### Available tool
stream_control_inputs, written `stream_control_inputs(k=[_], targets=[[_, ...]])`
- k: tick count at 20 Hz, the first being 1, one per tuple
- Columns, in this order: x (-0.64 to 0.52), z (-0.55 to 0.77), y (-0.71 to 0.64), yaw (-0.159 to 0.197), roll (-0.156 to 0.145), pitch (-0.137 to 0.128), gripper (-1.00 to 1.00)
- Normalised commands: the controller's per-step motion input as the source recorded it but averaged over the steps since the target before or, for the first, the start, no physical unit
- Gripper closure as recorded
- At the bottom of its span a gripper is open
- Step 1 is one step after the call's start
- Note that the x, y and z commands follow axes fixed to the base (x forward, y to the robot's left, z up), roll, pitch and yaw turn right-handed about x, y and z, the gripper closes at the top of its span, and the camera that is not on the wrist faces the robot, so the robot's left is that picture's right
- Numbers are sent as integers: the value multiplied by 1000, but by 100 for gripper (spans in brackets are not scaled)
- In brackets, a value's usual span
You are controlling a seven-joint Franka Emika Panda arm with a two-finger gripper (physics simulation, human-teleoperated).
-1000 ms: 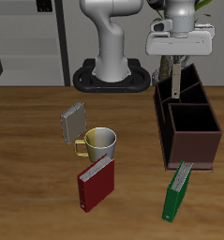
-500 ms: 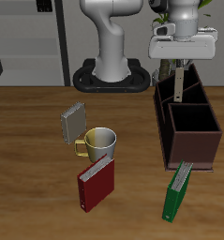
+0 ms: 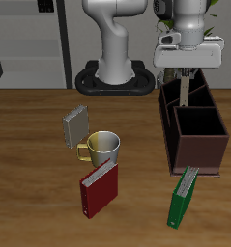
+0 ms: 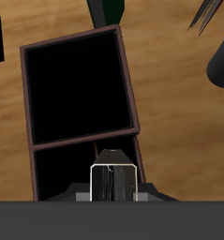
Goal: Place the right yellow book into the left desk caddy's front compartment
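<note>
Exterior view shows your gripper [image 3: 187, 81] with jaws clamped on the right yellow book [image 3: 186, 91], held upright above the left desk caddy [image 3: 192, 131], over the well just behind its big square one.

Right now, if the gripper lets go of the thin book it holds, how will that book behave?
The right yellow book hangs straight from the gripper, so it is probably stiff. Being thin, it would likely topple on edge unless a wall of the left desk caddy props it.
</note>
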Motion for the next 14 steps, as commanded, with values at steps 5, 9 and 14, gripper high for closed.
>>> stream_control_inputs(k=[5,9,14], targets=[[8,-193,47,16,14,31,100],[56,-134,-43,-2,3,14,100],[20,-93,-77,10,2,-3,100]])
